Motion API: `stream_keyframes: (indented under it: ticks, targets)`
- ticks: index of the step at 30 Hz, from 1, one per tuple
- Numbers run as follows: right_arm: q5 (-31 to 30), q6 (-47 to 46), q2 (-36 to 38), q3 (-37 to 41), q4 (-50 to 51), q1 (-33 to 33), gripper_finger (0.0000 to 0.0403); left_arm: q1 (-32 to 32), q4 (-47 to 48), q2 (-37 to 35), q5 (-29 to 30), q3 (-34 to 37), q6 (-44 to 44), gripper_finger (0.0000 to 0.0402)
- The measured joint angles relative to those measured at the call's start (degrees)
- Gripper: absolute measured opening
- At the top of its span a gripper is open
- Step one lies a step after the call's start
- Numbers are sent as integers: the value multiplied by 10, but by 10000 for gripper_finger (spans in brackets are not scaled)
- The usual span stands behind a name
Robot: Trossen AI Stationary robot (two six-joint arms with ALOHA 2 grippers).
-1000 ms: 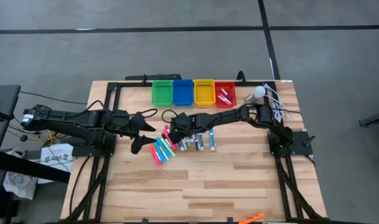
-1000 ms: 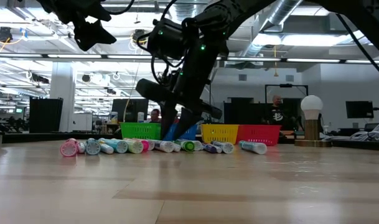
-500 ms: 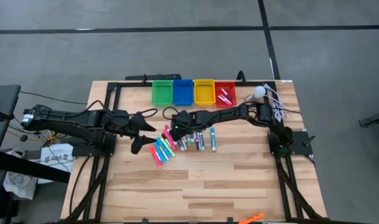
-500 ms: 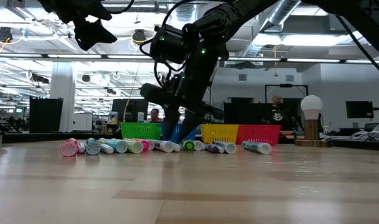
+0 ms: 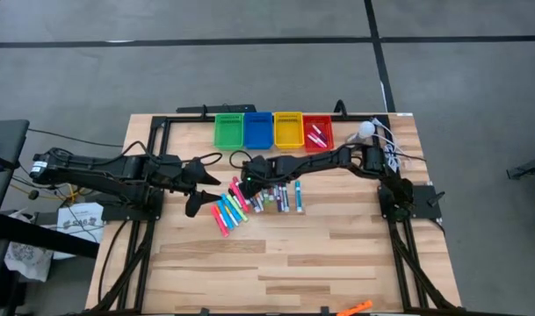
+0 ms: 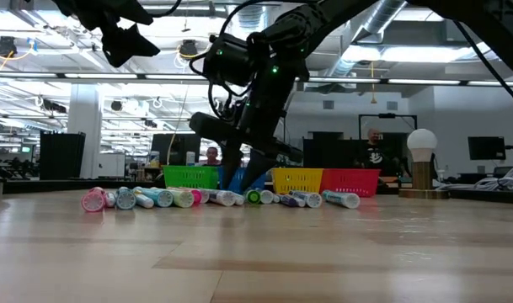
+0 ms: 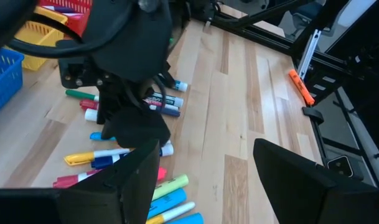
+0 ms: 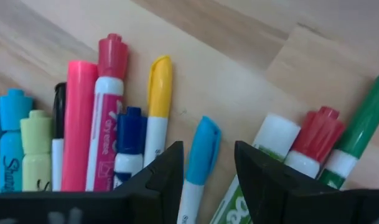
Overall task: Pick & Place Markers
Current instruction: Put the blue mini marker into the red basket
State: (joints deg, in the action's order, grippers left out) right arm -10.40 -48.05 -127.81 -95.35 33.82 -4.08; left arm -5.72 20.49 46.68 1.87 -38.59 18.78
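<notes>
The wooden counter (image 5: 285, 254) carries everything, with the two dark arms reaching in from its sides. Along its far edge stand four bins in a row, green (image 5: 228, 131), blue (image 5: 258, 131), yellow (image 5: 288, 131) and red (image 5: 317, 132); a few pink and dark purple pens lie in the red one.

The markers (image 5: 249, 204) lie in a loose heap near the middle of the counter, just in front of the bins (pink, yellow, cyan and green ones fanned toward the left arm, blue and white ones toward the right).

The right claw (image 8: 208, 163) is down over the middle of the heap, its fingers part-way open with a light-blue-capped marker (image 8: 198, 158) lying between them; they do not press on it, and nothing is lifted. In the low view this claw (image 6: 243, 172) reaches down to the row of pens.

The left claw (image 7: 205, 171) hovers above the counter just beside the heap, jaws spread wide and empty.

An orange pen (image 5: 356, 307) lies alone at the near edge, well apart from the rest.
</notes>
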Motion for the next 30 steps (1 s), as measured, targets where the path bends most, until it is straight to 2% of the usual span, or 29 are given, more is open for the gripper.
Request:
stream_keyframes:
  ticks: [20,30]
  targets:
    - [-2,5,0,0,-22,-5,148,0,-12,0,0,0,0,260]
    - [-6,11,-30,-3,-14,-5,144,0,-15,0,0,0,-1,260]
